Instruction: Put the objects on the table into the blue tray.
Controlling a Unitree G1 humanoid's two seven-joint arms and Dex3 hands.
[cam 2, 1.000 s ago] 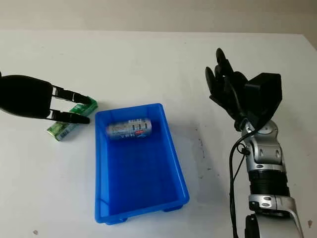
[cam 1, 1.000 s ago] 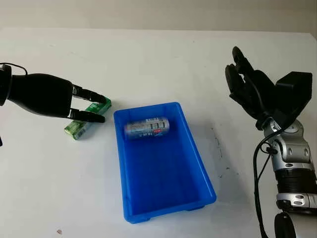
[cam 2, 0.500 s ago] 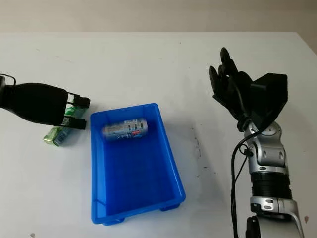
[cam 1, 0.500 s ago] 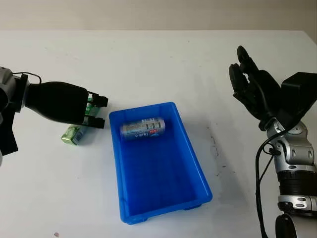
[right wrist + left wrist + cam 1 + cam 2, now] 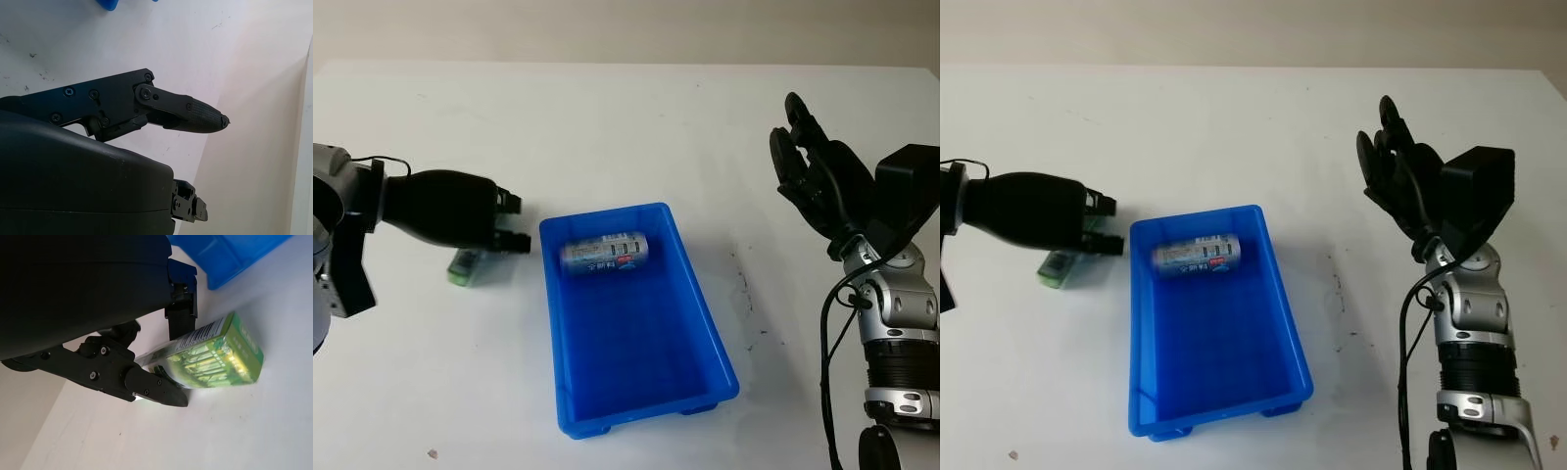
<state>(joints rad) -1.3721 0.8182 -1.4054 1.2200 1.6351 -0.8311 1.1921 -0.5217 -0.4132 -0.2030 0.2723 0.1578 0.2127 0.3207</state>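
Gripping green box (image 5: 215,357), left hand (image 5: 460,208), beside tray (image 5: 705,323)

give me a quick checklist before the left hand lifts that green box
1. Left hand fingers around the green box: ok, one each side in the left wrist view.
2. Grip firm enough to lift: cannot tell.
3. Blue tray has free room: ok, only the can lies at its far end.
4. Tray wall beside the box needs clearing: not ok yet, box on the table.
5. Right hand out of the way: ok, raised, open.
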